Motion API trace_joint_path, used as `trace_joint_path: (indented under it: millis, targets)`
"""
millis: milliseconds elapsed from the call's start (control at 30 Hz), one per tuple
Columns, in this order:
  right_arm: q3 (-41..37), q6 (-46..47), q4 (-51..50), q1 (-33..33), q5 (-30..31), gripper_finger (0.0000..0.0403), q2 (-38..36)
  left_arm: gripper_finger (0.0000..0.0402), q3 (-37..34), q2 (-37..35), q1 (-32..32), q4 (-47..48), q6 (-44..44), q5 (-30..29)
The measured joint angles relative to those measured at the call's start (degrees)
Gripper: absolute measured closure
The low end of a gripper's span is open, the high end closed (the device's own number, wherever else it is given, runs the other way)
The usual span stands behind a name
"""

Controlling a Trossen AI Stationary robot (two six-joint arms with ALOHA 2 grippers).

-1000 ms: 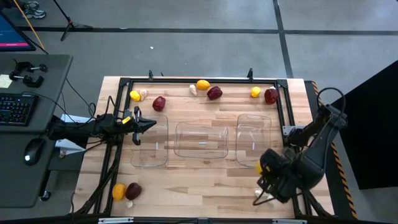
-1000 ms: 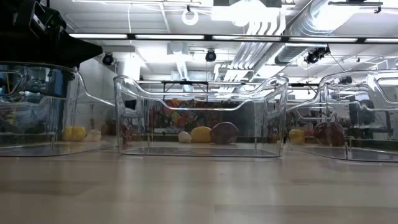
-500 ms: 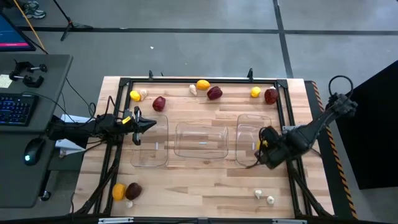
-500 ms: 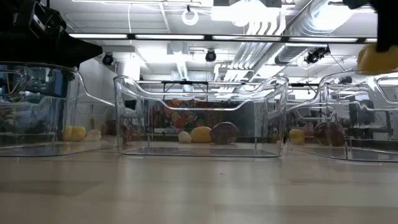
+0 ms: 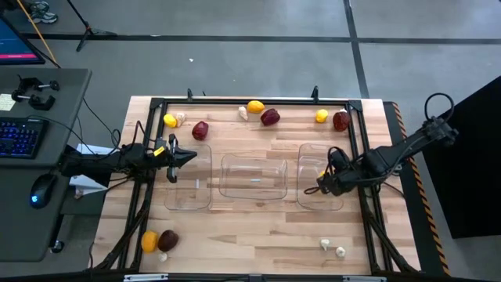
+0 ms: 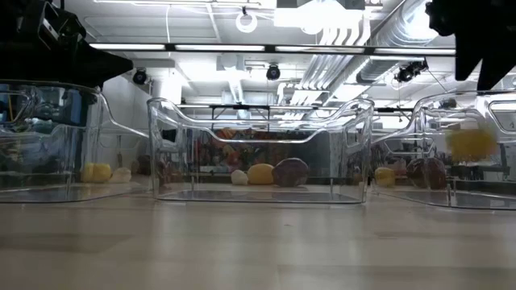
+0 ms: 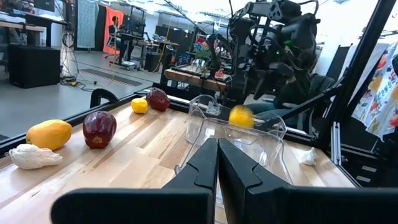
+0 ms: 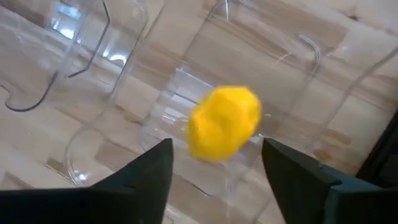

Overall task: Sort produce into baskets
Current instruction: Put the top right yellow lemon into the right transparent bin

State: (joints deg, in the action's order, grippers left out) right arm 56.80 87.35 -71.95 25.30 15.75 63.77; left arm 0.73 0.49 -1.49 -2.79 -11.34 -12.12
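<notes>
While the right gripper [image 5: 325, 184] hangs over the right-hand basket [image 5: 320, 177], its jaws stand spread apart with nothing between them, and a yellow lemon [image 8: 224, 122] shows blurred in the air just beyond them, above that basket's floor. From table height the same lemon [image 6: 471, 143] appears inside the clear walls of that basket [image 6: 463, 153], clear of its bottom. The left gripper [image 5: 174, 159] waits at the outer edge of the left basket [image 5: 190, 181] with its jaws clenched on nothing. The middle basket [image 5: 254, 175] lies between the other two. Along the far side of the table [image 5: 258, 235] lie a yellow lemon with a garlic bulb [image 5: 181, 118] touching it, a dark red fruit [image 5: 200, 130], another garlic bulb beside an orange-yellow lemon [image 5: 255, 106] and a second red fruit, then a small lemon and a third red one. At the near left corner an orange fruit [image 5: 149, 240] touches a red one; two garlic bulbs [image 5: 333, 247] lie near the right corner.
</notes>
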Motion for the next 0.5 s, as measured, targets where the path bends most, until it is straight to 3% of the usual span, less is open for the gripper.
trace_joint_path:
  millis: [200, 267, 367, 500]
  targets:
    - [0.27, -2.70, -0.25, -4.54, -1.11, 0.0111, -0.82, 0.0402, -0.02, -0.01, 0.01, 0.00, -0.01, 0.00]
    - [1.28, -2.65, -0.10, -7.96, 2.79, 0.0108, -1.64, 0.0402, -0.01, -0.02, 0.01, 0.00, -0.01, -0.01]
    - [2.94, -7.53, 0.19, -15.67, 10.47, 0.0108, -2.70, 0.0402, 0.00, -0.02, 0.00, 0.00, 0.00, 0.00]
    - [3.30, -17.41, 4.94, -29.69, 12.63, 0.0108, -2.30, 0.0402, 0.00, -0.01, 0.01, 0.00, -0.01, 0.00]
